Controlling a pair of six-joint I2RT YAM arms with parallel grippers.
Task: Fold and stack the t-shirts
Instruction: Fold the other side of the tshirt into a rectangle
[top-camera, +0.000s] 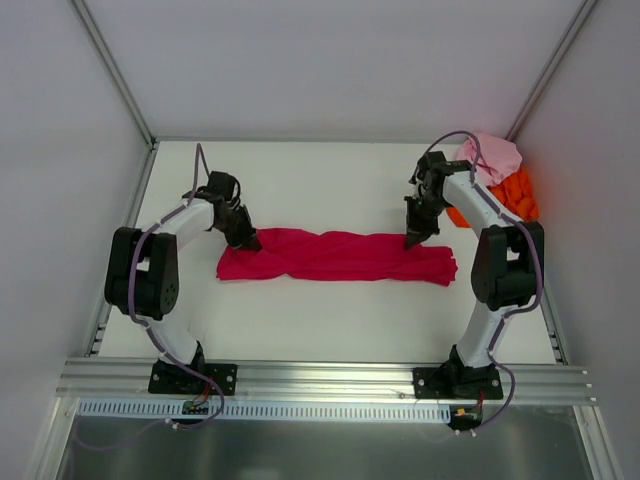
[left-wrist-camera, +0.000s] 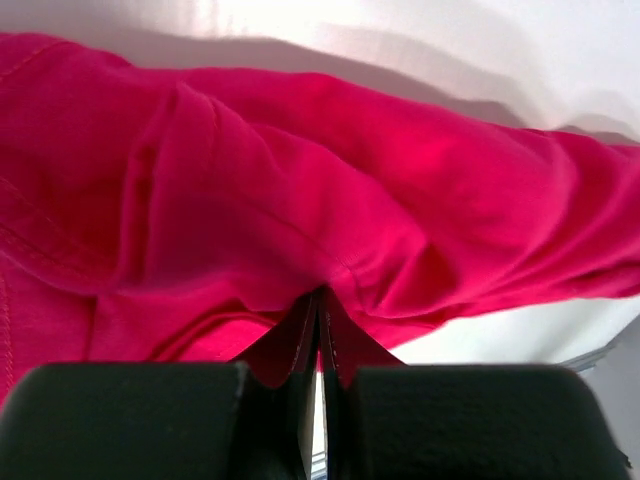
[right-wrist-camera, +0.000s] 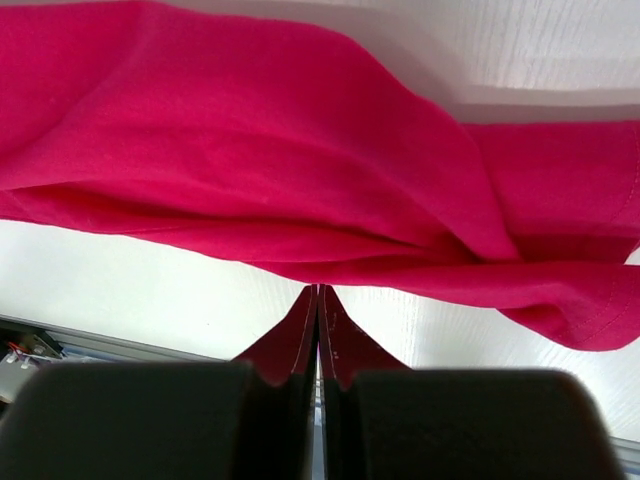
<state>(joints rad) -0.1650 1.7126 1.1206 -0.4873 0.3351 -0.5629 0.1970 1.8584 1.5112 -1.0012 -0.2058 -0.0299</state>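
Crimson t-shirt (top-camera: 335, 257): soft twisted band | left end effector (top-camera: 250, 241), right end effector (top-camera: 412, 241): shut and empty, above it

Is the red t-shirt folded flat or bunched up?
Bunched up: the red t-shirt lies as a long twisted, wrinkled band across the table, not a flat fold.
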